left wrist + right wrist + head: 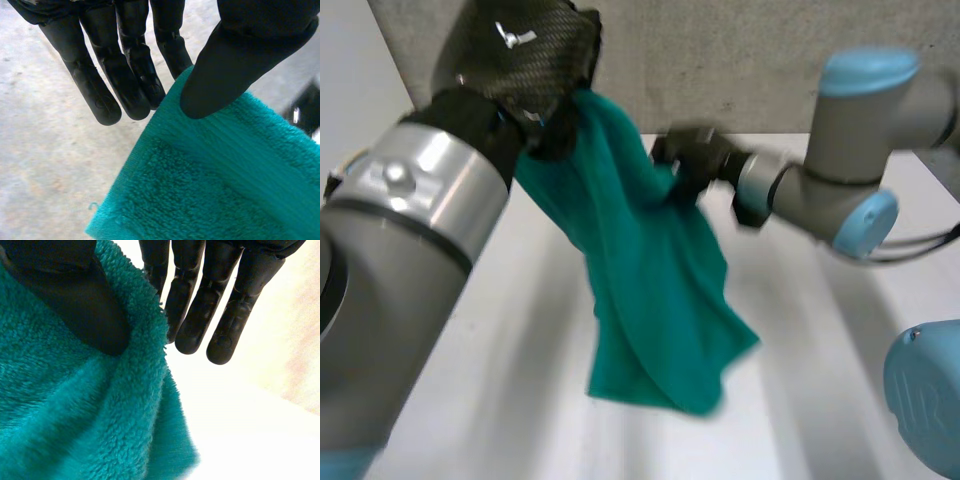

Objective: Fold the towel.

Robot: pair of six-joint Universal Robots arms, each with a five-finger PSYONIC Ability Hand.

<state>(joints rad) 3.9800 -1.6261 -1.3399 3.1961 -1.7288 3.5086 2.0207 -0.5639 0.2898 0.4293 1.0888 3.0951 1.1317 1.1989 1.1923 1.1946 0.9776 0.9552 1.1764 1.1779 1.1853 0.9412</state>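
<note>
just towel (650,270) over table (510,390) (wall (740,50) behind)

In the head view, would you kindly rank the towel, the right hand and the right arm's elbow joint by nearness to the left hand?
1. towel: pinched by the left hand.
2. right hand: holding the towel's far side.
3. elbow joint: beyond the right hand.

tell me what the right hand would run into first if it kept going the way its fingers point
The right hand already pinches the teal towel, so it would just drag that along. Beyond its fingertips the wrist view shows bare white table, likely the first contact, though depth is unclear.
</note>
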